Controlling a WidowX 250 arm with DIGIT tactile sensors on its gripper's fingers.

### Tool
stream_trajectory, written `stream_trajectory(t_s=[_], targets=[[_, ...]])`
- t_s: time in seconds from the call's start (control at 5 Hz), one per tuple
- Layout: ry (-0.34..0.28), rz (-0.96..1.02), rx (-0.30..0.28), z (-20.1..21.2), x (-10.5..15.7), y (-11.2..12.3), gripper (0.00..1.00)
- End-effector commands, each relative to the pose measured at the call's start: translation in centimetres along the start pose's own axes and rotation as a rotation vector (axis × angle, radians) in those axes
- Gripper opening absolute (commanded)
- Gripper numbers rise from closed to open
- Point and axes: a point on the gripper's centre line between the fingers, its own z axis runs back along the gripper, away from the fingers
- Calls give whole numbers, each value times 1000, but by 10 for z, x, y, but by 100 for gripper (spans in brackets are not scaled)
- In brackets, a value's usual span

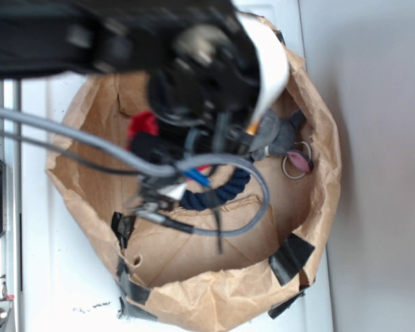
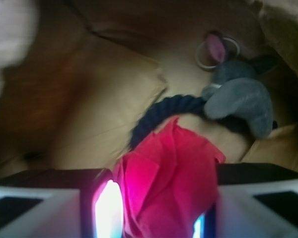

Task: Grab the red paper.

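The red paper (image 2: pixel 174 173) is a crumpled bright red wad filling the space between my gripper's (image 2: pixel 159 203) two fingers in the wrist view. The right finger presses against it, and the left pad (image 2: pixel 107 208) glows beside it. The gripper is shut on the red paper, which sits in front of the navy rope ring. In the exterior view only a patch of the red paper (image 1: pixel 144 124) shows at the left edge of the black arm (image 1: pixel 194 62), which hides the fingers.
All of this lies inside a wide brown paper bag (image 1: pixel 214 301) with taped walls. A navy rope ring (image 2: pixel 159 111), a grey plush toy (image 2: pixel 238 101) and a pink disc in a metal ring (image 2: pixel 216 49) lie on its floor. Grey cables (image 1: pixel 90 142) cross the bag.
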Motion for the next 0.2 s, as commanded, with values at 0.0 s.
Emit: stream_trajectory(t_s=[0.0], targets=[[-23,35,92,42,-11,-18,0]])
